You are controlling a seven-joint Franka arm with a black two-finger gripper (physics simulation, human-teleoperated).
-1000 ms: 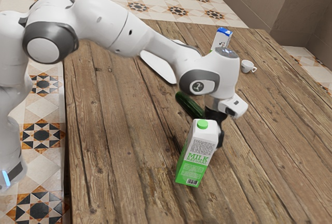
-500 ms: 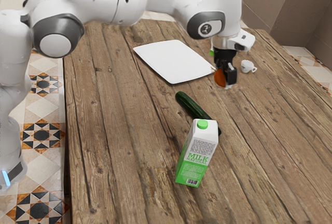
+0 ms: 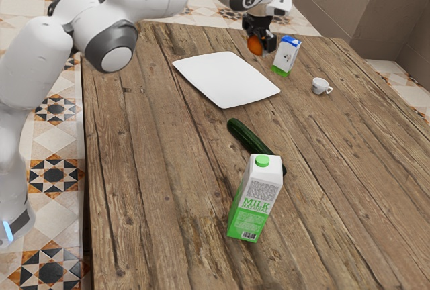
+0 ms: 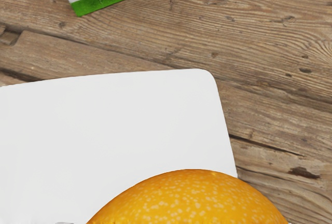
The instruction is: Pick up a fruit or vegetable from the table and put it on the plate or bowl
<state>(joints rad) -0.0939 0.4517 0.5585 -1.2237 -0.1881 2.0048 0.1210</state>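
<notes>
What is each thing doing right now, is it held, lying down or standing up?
end effector, shut on the orange.
orange, held in the air over the plate.
plate, flat on the table, nothing on it.
cucumber, lying on the table.
milk carton, standing upright, cap on.
small carton, standing upright.
cup, upright on the table.

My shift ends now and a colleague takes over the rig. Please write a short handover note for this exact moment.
The gripper is shut on the orange, held in the air.
The plate lies flat on the table; the wrist view shows it under the orange, near one corner.
Done: the orange is picked up.
Left: lower it onto the plate, release it, then withdraw.
</notes>
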